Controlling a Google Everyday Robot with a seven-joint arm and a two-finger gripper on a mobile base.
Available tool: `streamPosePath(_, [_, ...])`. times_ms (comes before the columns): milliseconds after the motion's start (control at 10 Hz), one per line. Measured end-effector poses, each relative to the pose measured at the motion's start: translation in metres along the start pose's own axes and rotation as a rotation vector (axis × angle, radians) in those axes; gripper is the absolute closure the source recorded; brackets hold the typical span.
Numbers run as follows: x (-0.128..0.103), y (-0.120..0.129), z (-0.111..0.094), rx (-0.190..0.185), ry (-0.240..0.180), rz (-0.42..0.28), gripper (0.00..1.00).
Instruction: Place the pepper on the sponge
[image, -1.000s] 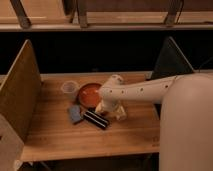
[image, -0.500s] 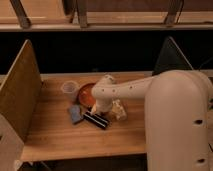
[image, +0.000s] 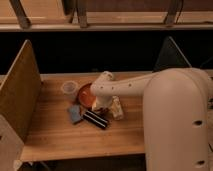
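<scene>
The blue-grey sponge (image: 75, 113) lies flat on the wooden table (image: 55, 135), in front of the orange bowl (image: 84, 93). My white arm reaches in from the right and bends down just right of the bowl. The pale gripper (image: 114, 107) hangs low over the table, to the right of the sponge, with a black striped bar (image: 96, 119) between them. The pepper does not show; it is hidden or out of view.
A clear plastic cup (image: 69, 88) stands left of the bowl. Upright wooden panels (image: 20, 92) wall the table's left side, and a dark divider (image: 172, 57) rises at the back right. My arm's bulky body (image: 175, 125) covers the table's right part.
The arm's large body has swung further left into view and covers more of the table's right side. The gripper has stayed near the bowl and the black bar.
</scene>
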Motion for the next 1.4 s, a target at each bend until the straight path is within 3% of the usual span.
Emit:
streamPosePath(200, [-0.001, 0.000, -0.014, 0.023, -0.030, -0.010, 0.20])
streamPosePath(400, [0.002, 0.005, -0.015, 0.027, -0.035, -0.022, 0.20])
streamPosePath(600, [0.006, 0.010, -0.004, 0.029, -0.015, -0.022, 0.20])
streamPosePath(1000, [-0.002, -0.007, 0.026, 0.038, 0.026, 0.050, 0.20])
streamPosePath(1400, [-0.008, -0.008, 0.049, 0.020, 0.064, 0.072, 0.20])
